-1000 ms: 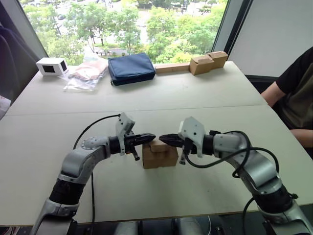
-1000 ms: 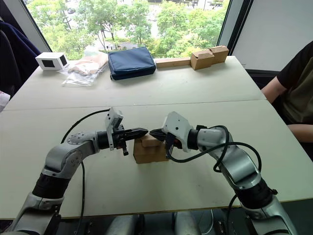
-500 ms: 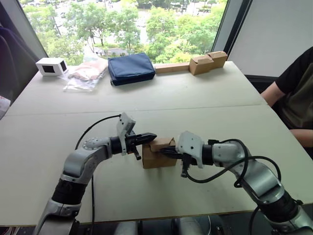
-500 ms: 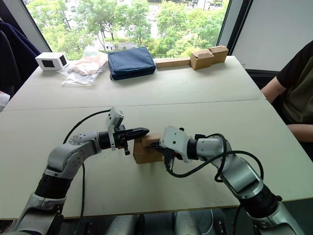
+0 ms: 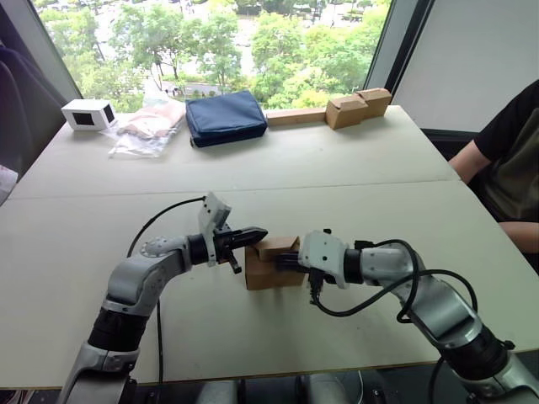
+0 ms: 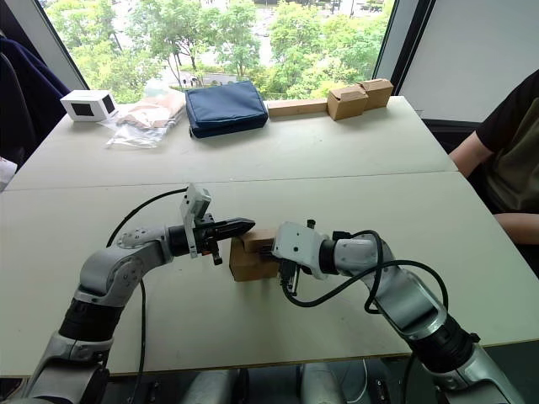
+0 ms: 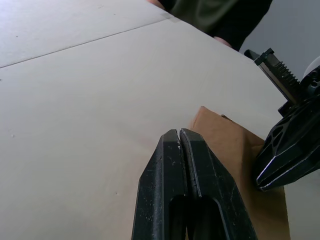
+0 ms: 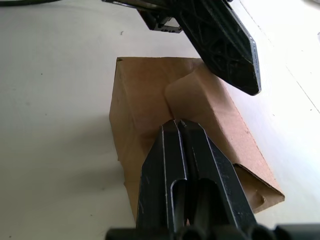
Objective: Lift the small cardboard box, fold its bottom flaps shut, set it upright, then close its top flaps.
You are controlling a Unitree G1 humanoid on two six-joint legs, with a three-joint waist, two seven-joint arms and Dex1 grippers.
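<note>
The small cardboard box (image 5: pixel 268 273) stands on the table between my two arms. One of its top flaps (image 5: pixel 279 245) is raised a little, and the flap (image 8: pixel 200 107) shows beside a shallow fold in the right wrist view. My left gripper (image 5: pixel 261 234) is shut and empty, its tip just above the box's left top edge. My right gripper (image 5: pixel 280 261) is shut, and its tip (image 8: pixel 177 122) presses on the box's top from the right. The left wrist view shows the shut left gripper (image 7: pixel 179 134) short of the box (image 7: pixel 235 145).
At the table's far edge lie a small white box (image 5: pixel 89 114), a plastic bag (image 5: pixel 150 126), a blue pouch (image 5: pixel 226 116) and two joined tan boxes (image 5: pixel 358 106) with a flat strip (image 5: pixel 295 116). A person (image 5: pixel 505 160) sits at the right.
My right gripper has dropped from beside the left gripper's tip down onto the box's top and pushed a little to the left. The left gripper has barely moved.
</note>
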